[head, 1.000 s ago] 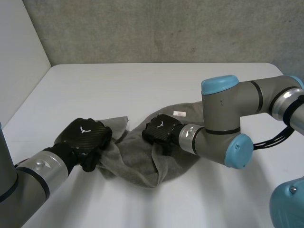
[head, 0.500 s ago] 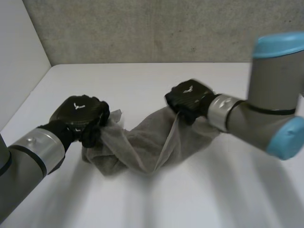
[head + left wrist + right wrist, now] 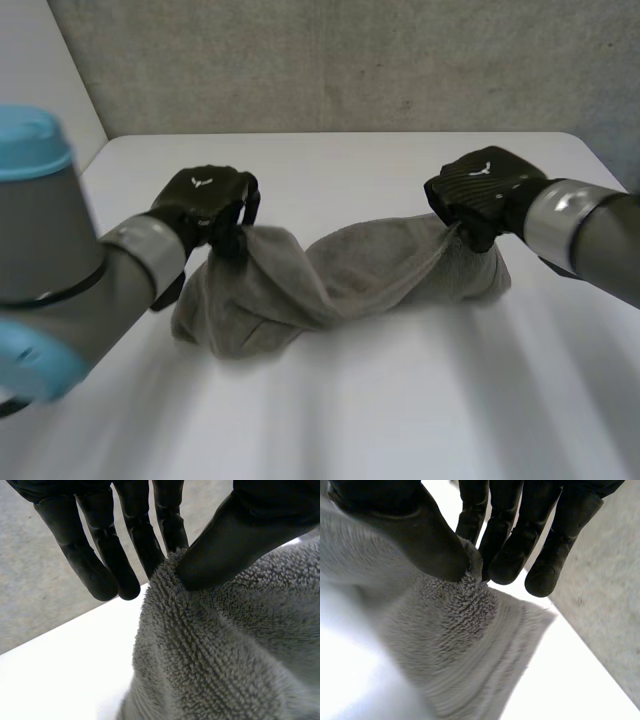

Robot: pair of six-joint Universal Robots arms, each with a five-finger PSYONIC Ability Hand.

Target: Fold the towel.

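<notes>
robot hand left (image 3: 205, 200), robot hand right (image 3: 485, 188), white-emblemed, pinching opposite towel (image 3: 350, 265) ends

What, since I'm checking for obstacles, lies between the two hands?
In the head view, the towel: it stretches bunched from the left hand to the right hand, each pinching one end, sagging onto the table.

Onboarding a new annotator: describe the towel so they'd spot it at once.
Start at the white table. Across its middle stretches the towel, bunched and sagging between the left robot hand and the right robot hand, each pinching one end. It is the only soft, fuzzy grey thing there.
</notes>
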